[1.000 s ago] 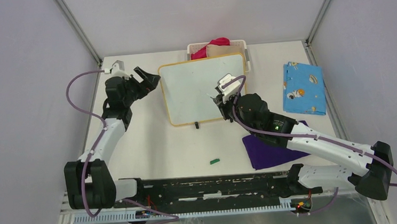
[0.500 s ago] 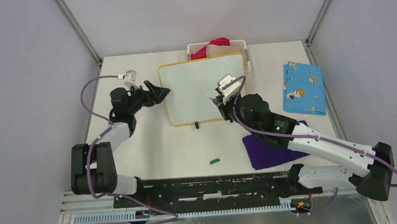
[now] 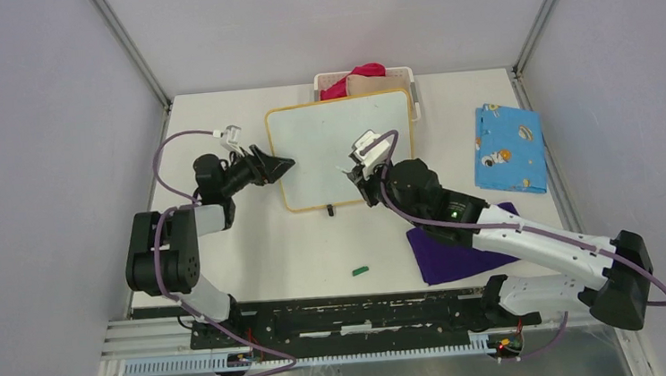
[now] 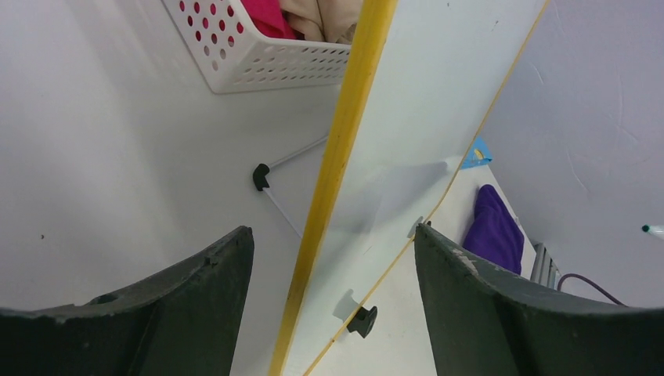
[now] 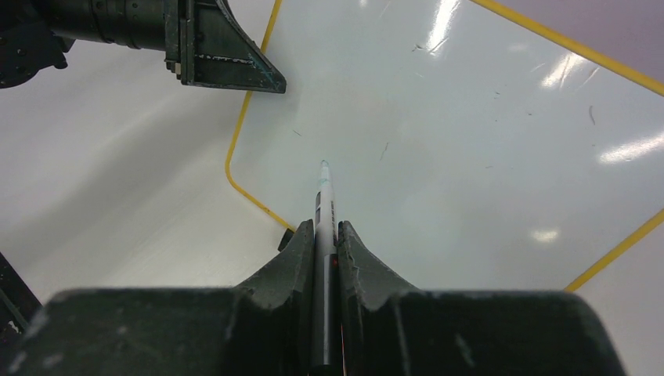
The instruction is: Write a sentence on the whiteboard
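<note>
- You are looking into a robotics lab test cell, not a lived-in room.
- Plain grey panels (image 3: 32, 176) are boxing in the white table (image 3: 262, 247) on three sides, with bare aluminium struts (image 3: 132, 51) running up the back corners.
- Two robot arms, the left arm (image 3: 163, 260) and the right arm (image 3: 540, 243), are sitting bolted to a black rail (image 3: 357, 316) at the near edge, trailing exposed purple cables (image 3: 161, 152).

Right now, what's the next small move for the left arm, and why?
Probably close the left gripper on the left edge of the board. Its open jaws straddle that edge, the board shows no writing, and the right gripper holds the marker aimed at it; steadying the board should help the writing.
</note>
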